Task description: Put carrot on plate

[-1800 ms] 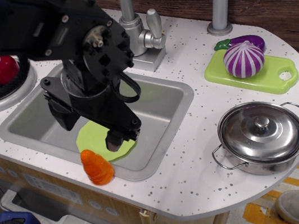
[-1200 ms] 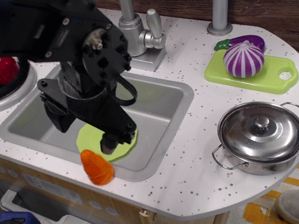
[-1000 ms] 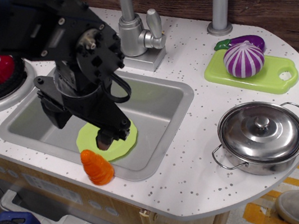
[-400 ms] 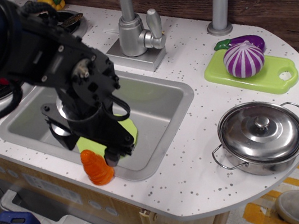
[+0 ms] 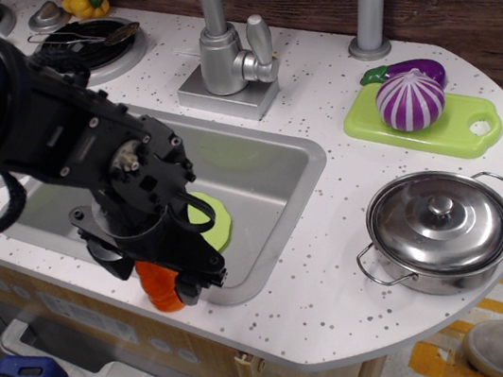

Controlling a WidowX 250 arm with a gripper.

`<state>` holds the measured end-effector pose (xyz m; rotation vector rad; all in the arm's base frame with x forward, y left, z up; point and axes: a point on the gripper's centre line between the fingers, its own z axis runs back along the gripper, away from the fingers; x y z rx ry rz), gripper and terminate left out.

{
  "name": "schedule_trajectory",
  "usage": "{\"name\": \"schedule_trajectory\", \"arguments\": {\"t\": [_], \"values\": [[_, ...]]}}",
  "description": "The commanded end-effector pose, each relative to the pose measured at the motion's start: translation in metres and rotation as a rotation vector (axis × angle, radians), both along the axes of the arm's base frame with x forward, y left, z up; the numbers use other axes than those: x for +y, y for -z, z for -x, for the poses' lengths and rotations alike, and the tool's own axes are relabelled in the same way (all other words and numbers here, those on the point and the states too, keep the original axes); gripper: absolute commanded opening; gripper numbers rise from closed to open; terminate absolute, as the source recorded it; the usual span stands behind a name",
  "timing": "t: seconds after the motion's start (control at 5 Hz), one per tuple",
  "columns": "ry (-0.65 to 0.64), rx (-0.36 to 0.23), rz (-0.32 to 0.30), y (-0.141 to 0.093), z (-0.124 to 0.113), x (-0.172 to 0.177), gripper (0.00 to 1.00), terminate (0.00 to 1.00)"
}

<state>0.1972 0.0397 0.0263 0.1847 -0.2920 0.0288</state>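
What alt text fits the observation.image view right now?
The black tool is down over the orange carrot on the sink's front rim, with the lime-green plate just behind in the basin. A lidded steel pot sits right.

Gripper (image 5: 172,279) low at near-left rim of sink (image 5: 270,152), right over carrot (image 5: 158,282); fingers either side of it, contact can't be told. Carrot mostly hidden, on counter (image 5: 341,270) edge. Plate (image 5: 213,223) in sink, just behind gripper, partly covered by arm. Pot (image 5: 441,227) w/ lid near right. Cutting board (image 5: 457,127) far right w/ onion (image 5: 410,99), eggplant (image 5: 424,68). Faucet (image 5: 229,48) far centre.
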Motion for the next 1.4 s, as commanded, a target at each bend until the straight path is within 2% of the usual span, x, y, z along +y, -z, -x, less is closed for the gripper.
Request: {"name": "schedule_trajectory", "arguments": {"t": [0.0,0.2,0.4,0.6,0.8,1.0,1.2], "values": [[-0.001,-0.030,0.002,-0.001,-0.005,0.005,0.00,0.00],[0.008,-0.029,-0.019,-0.014,-0.012,0.008,0.00,0.00],[0.043,-0.031,-0.097,-0.032,-0.031,0.020,0.00,0.00],[0.091,-0.054,-0.115,-0.028,-0.054,0.036,0.00,0.00],[0.155,-0.079,-0.103,-0.016,-0.063,0.045,0.00,0.00],[0.230,-0.078,-0.079,-0.008,-0.070,0.054,0.00,0.00],[0.333,-0.119,-0.038,0.001,-0.086,0.064,0.00,0.00]]}}
